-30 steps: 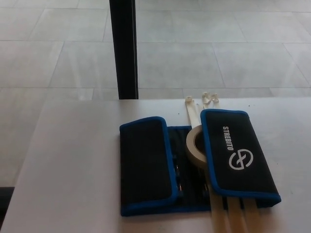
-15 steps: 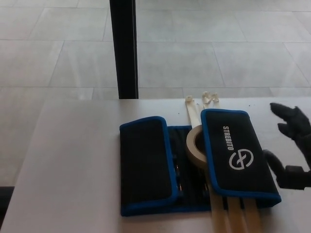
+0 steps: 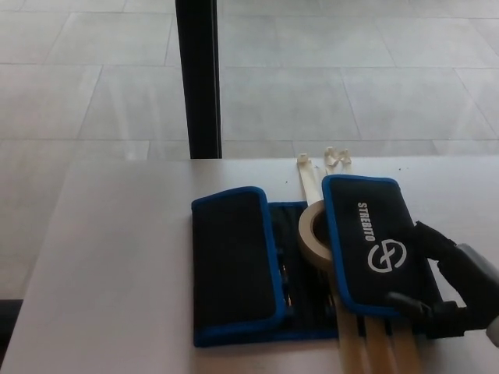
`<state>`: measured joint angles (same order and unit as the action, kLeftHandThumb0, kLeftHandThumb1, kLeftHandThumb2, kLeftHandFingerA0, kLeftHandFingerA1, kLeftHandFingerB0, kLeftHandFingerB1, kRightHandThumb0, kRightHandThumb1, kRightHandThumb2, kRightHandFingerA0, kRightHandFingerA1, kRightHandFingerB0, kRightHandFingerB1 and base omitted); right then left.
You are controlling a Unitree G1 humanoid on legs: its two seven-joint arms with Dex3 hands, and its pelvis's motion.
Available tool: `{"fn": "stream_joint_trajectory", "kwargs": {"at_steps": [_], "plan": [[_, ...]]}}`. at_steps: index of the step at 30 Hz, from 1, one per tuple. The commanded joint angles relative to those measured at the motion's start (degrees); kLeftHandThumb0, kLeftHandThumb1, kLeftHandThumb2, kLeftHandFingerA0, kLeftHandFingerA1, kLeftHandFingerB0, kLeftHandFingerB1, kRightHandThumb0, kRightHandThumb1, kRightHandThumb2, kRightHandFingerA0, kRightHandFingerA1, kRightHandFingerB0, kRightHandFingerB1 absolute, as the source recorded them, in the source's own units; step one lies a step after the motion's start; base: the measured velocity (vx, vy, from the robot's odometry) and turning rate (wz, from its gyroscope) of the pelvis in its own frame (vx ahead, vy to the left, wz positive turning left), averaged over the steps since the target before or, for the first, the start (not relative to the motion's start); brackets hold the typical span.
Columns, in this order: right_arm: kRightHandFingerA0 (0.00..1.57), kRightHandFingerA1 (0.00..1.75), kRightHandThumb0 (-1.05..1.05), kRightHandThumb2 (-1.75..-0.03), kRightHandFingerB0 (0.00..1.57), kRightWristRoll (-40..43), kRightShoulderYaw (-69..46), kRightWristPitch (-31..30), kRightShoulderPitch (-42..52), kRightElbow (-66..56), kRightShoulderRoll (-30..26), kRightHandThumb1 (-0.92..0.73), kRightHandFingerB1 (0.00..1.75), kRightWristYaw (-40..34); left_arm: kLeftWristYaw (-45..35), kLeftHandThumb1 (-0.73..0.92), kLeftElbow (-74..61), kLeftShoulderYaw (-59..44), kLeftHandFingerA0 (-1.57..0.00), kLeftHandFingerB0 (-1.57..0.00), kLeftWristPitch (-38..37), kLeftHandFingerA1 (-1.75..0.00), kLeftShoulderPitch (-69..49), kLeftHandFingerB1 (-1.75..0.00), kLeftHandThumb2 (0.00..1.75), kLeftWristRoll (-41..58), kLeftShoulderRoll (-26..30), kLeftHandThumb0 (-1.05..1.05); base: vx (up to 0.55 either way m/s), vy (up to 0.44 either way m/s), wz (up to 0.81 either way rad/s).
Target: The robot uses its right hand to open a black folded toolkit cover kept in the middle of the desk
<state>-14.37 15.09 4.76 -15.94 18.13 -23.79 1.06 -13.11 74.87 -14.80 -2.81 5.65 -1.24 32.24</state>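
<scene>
The black toolkit cover with blue trim lies in the middle of the white desk. Its left flap is folded inward, and so is its right flap, which carries a white logo. A narrow strip of tool pockets shows between them. My right hand comes in from the lower right with its fingers apart. One finger lies at the right flap's outer edge. The thumb rests on the flap's lower right corner. I cannot see a closed grip on the flap. My left hand does not show.
A roll of beige tape sits tucked under the right flap's inner edge. Several strips of beige tape run under the kit and out at the desk's near edge. A black post stands behind the desk on the tiled floor.
My right hand came into view from the right, then moved left and down. It now sits against the right flap's lower right corner. The kit has not moved.
</scene>
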Motion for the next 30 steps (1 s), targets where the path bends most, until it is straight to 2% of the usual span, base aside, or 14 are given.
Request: {"fn": "stream_joint_trajectory", "kwargs": {"at_steps": [1, 4, 5, 8, 10, 16, 18, 19, 28, 30], "plan": [[0.21, 0.49, -0.48, -0.61, 0.33, -6.91, 1.64, 4.46, -1.31, 3.94, -2.49, -0.68, 0.33, -1.27, -0.54, 0.91, 0.12, 0.16, -0.23, -0.22, 1.28, -0.52, 0.11, -0.36, 0.77, 0.39, 1.51, -0.96, 0.00, 0.000, 0.00], [0.21, 0.49, -0.49, -0.61, 0.32, -9.39, 2.99, 5.55, -2.04, 5.84, -3.42, -0.69, 0.32, -2.14, -0.53, 0.92, 0.06, 0.29, -0.23, -0.22, 1.35, -0.52, 0.36, -0.36, 0.77, 0.37, 1.49, -0.93, 0.00, 0.000, 0.00], [0.21, 0.48, -0.51, -0.61, 0.32, -13.60, 5.33, 5.21, -2.76, 6.56, -4.87, -0.70, 0.32, -3.27, -0.84, 0.92, 0.13, 1.02, -0.24, -0.21, 0.65, -0.51, 0.20, -0.36, 0.79, -0.34, 1.53, -0.95, 0.00, 0.000, 0.00], [0.18, 0.50, -0.51, -0.62, 0.30, -17.32, 8.18, 4.78, -3.57, 8.01, -5.46, -0.68, 0.33, -4.53, -0.63, 0.92, 0.25, 1.26, -0.26, -0.21, 1.11, -0.51, 0.52, -0.35, 0.78, -0.41, 1.61, -0.97, 0.00, 0.000, 0.00], [0.19, 0.51, -0.45, -0.60, 0.34, -18.25, 9.53, 5.33, -3.62, 9.32, -5.07, -0.63, 0.33, -5.74, -0.74, 0.92, 0.35, 1.38, -0.24, -0.22, 1.39, -0.50, 0.76, -0.36, 0.76, -0.38, 1.69, -0.93, 0.00, 0.000, 0.00], [0.20, 0.47, -0.46, -0.60, 0.33, -20.59, 12.19, 4.31, -4.47, 9.67, -4.67, -0.65, 0.32, -6.28, -1.31, 0.92, 0.32, 1.68, -0.24, -0.22, 1.69, -0.50, 0.77, -0.35, 0.78, -0.30, 2.15, -0.97, 0.00, 0.000, 0.00], [0.19, 0.51, -0.48, -0.62, 0.31, -22.29, 13.22, 5.55, -5.00, 7.05, -5.09, -0.68, 0.32, -6.70, -1.31, 0.92, 0.10, 1.68, -0.22, -0.22, 0.82, -0.49, 0.51, -0.35, 0.76, -0.18, 2.14, -0.97, 0.00, 0.000, 0.00], [0.19, 0.50, -0.49, -0.61, 0.31, -22.67, 13.47, 6.16, -5.28, 7.21, -5.06, -0.68, 0.32, -7.42, -0.97, 0.92, 0.19, 1.93, -0.25, -0.21, 1.06, -0.51, 0.67, -0.35, 0.78, -0.42, 2.13, -0.99, 0.00, 0.000, 0.00], [0.19, 0.51, -0.50, -0.61, 0.30, -24.60, 13.98, 5.65, -6.15, 4.57, -5.19, -0.68, 0.32, -7.41, -1.74, 0.92, 0.15, 1.85, -0.24, -0.20, 1.74, -0.52, 1.06, -0.36, 0.78, 0.15, 2.49, -0.94, 0.00, 0.000, 0.00], [0.19, 0.50, -0.49, -0.61, 0.31, -25.01, 13.69, 5.47, -5.87, 4.57, -5.28, -0.67, 0.32, -7.78, -1.39, 0.92, -0.14, 2.12, -0.18, -0.19, 1.45, -0.52, 0.98, -0.36, 0.77, -0.09, 2.57, -0.96, 0.00, 0.000, 0.00]]}}
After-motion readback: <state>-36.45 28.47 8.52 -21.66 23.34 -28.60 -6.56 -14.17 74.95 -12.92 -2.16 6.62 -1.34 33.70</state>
